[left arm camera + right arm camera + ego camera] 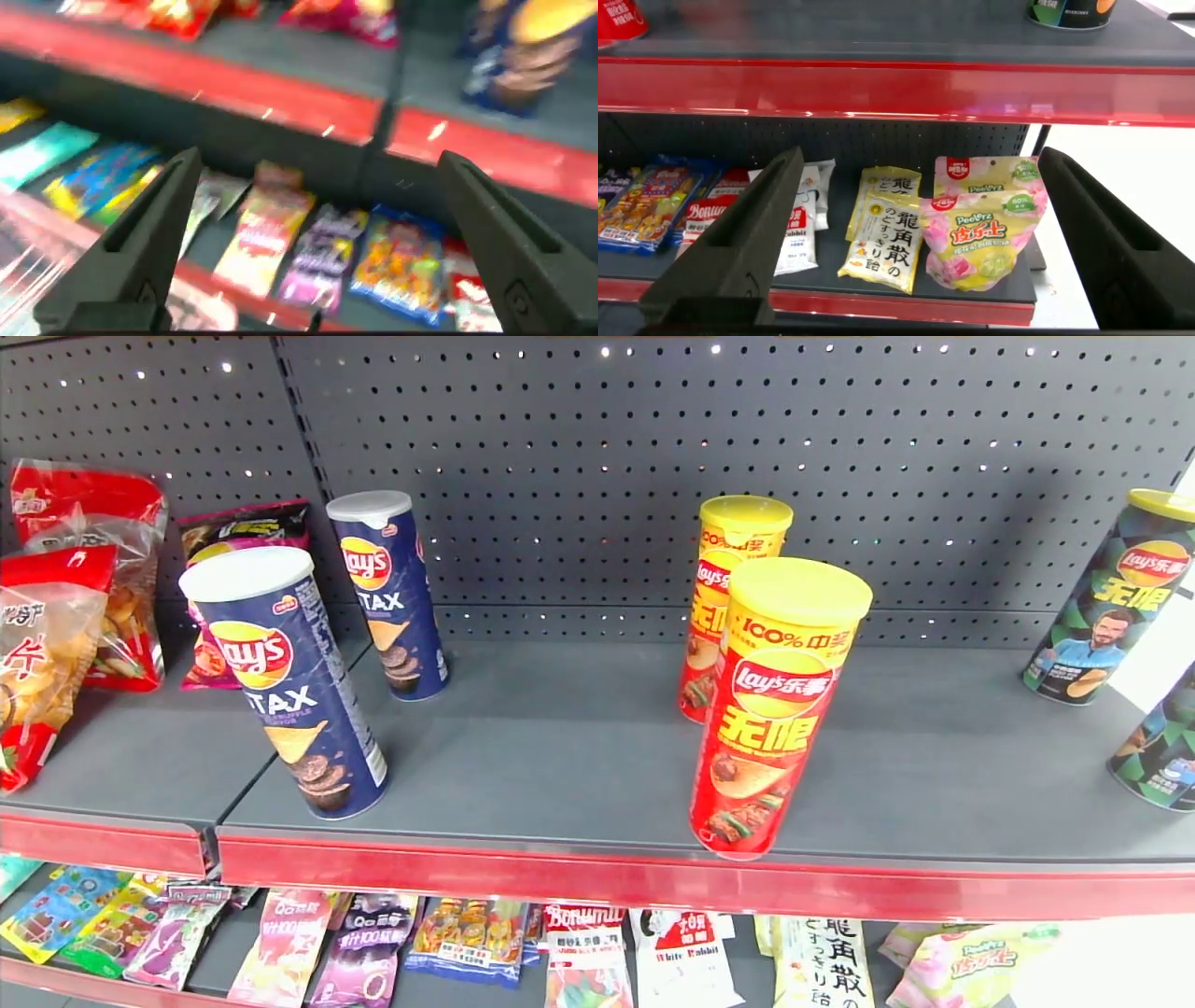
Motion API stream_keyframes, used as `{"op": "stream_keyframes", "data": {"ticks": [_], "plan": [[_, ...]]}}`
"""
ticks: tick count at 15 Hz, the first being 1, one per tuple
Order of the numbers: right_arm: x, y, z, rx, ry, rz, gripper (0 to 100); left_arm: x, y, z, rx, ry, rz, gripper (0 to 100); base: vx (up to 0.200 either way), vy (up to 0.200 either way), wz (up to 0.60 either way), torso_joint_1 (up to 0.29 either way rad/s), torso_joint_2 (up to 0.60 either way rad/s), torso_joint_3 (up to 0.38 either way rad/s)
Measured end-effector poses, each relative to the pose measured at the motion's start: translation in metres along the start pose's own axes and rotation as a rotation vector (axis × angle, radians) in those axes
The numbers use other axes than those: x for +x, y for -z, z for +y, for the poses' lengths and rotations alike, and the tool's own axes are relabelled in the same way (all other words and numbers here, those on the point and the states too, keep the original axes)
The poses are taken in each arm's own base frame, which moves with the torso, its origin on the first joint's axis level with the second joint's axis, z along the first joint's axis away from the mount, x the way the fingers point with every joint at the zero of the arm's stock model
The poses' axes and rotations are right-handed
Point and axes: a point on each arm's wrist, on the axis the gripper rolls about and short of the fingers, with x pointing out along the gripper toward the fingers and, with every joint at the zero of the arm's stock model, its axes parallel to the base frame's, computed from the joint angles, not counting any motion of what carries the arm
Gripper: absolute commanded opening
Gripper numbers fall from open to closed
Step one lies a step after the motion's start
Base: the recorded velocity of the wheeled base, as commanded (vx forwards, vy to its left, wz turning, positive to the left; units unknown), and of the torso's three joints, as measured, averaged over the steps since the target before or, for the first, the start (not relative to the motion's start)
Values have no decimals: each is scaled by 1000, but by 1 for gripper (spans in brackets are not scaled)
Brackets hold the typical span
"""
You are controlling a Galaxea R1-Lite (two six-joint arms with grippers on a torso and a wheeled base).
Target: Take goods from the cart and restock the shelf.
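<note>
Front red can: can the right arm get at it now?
Likely yes, once raised: right gripper is open, below the red lip; front red can stands just behind that lip, nothing before it.

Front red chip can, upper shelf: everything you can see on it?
The front red can is a tall cylinder, red printed wrap with chip and skewer pictures, capped by a flat yellow lid, closed. It stands upright on the grey shelf near the red front rail, ahead of a second red can that it partly hides. Whether the two touch I cannot tell. Nothing grips it.
</note>
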Motion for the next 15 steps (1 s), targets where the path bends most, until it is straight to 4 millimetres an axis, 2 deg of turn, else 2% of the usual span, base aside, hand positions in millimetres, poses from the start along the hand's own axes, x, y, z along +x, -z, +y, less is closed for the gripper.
{"op": "stream_keyframes", "data": {"ticks": [3, 10, 12, 14, 15], "plan": [[0, 0, 0, -1, 0, 0, 100, 0, 6, -4, 133, 207, 47, 100, 0, 0, 0, 0, 0, 0], [0, -3, 1, -16, -29, -14, 100, 0, 8, -4, 86, 186, 62, 100, 0, 0, 0, 0, 0, 0], [-4, -27, 1, -18, -82, -70, 100, 0, 8, -4, 93, 188, 62, 100, 0, 0, 0, 0, 0, 0], [-6, -72, 2, -17, -167, -129, 100, 0, 8, -4, 94, 188, 61, 100, 0, 0, 0, 0, 0, 0], [-2, -88, 2, -24, -205, -122, 100, 0, 8, -4, 94, 189, 61, 100, 0, 0, 0, 0, 0, 0]]}}
